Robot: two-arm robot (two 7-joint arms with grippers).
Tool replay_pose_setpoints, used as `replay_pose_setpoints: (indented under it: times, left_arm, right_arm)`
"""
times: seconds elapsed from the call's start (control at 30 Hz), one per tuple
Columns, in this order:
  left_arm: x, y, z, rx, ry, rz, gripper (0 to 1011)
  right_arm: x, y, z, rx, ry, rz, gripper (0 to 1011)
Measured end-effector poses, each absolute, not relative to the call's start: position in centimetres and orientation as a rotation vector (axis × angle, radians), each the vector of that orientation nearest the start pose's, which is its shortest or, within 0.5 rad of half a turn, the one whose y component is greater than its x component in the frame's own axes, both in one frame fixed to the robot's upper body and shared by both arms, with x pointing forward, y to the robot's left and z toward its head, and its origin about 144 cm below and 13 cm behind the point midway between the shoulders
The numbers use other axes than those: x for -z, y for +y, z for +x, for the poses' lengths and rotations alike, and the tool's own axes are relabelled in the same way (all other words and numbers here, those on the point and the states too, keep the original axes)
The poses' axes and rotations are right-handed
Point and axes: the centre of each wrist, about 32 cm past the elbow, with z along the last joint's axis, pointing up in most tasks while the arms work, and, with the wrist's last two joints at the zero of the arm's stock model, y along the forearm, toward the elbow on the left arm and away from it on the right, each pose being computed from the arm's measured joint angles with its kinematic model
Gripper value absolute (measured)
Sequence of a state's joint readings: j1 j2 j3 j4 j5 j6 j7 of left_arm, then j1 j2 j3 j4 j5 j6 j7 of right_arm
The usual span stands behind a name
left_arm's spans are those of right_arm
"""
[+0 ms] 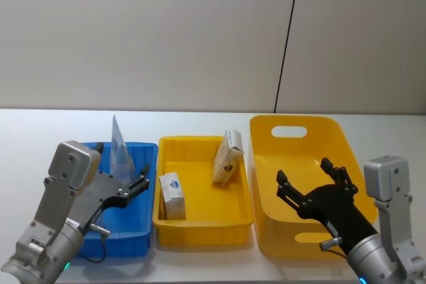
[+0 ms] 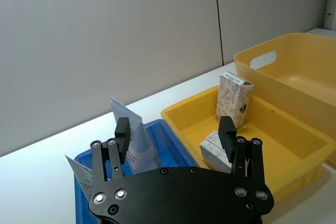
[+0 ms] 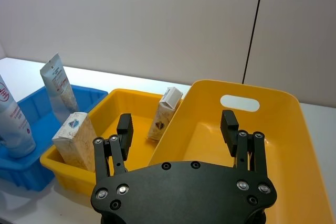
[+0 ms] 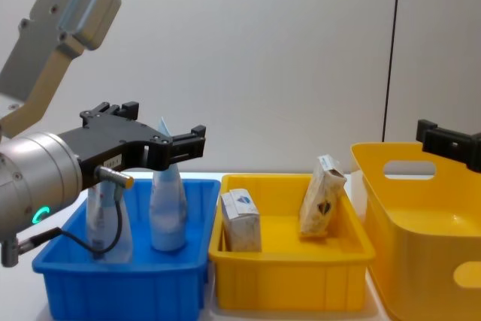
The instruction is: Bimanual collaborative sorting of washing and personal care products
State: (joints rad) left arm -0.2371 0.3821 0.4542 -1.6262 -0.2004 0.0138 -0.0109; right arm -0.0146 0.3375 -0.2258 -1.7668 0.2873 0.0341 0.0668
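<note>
Two pale bluish-white pouches (image 4: 167, 208) (image 4: 105, 219) stand upright in the blue bin (image 1: 143, 157). A white carton (image 1: 172, 194) with a blue logo stands in the shallow yellow tray (image 1: 200, 221). A tan packet (image 1: 227, 157) leans against that tray's far right wall. My left gripper (image 1: 130, 181) hangs open over the blue bin, in front of the pouches, holding nothing. Over the large yellow basket (image 1: 299, 131) my right gripper (image 1: 303, 172) stands open with nothing between its fingers (image 3: 229, 127).
The three containers sit side by side on a white table (image 1: 40, 131), blue at the left, tray (image 4: 293, 268) in the middle, basket (image 4: 421, 231) at the right. A plain wall runs behind. Bare table lies beyond the bins.
</note>
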Motion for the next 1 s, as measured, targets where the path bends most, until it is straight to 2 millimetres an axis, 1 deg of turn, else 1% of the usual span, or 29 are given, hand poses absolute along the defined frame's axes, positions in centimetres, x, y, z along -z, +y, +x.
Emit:
replay_pose_setpoints:
  times: [1.0]
  left_arm:
    - [-120.44, 19.84, 49.2, -1.124, -0.268, 0.061, 1001]
  right_arm:
    - [-118.87, -23.71, 44.33, 1.229, -0.075, 0.026, 1001]
